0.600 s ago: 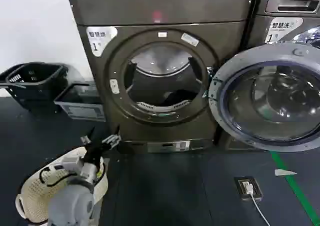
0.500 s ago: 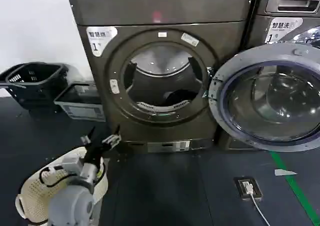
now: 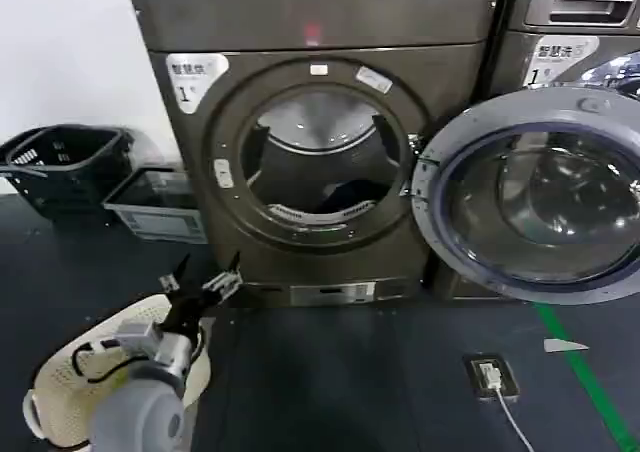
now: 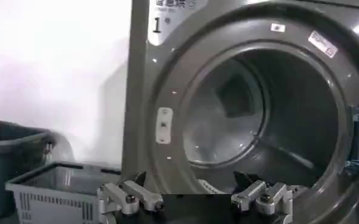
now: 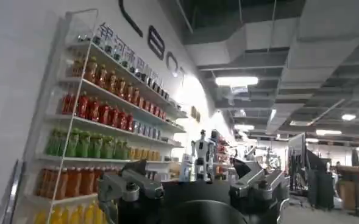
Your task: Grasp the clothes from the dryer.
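The dryer (image 3: 320,32) stands in the middle of the head view, bronze-grey, with a white "1" sticker and a small red light. Its glass door (image 3: 530,192) is swung open to the right. Deep in the drum lie the clothes (image 3: 345,192), a dark bundle. My left gripper (image 3: 200,280) hovers low, in front of the dryer's lower left corner and well short of the porthole, open and empty. In the left wrist view this gripper (image 4: 194,192) faces the porthole (image 4: 258,109). My right gripper (image 5: 191,173) is open and empty, facing shelves of bottles.
A white laundry basket (image 3: 60,392) sits on the floor under my left arm. A dark basket (image 3: 60,162) and a grey crate (image 3: 160,207) stand left of the dryer. Another machine (image 3: 580,32) stands behind the open door. A socket with cable (image 3: 490,375) lies on the floor.
The whole scene has slid slightly left in the head view. My left gripper stays open at about the same spot before the dryer.
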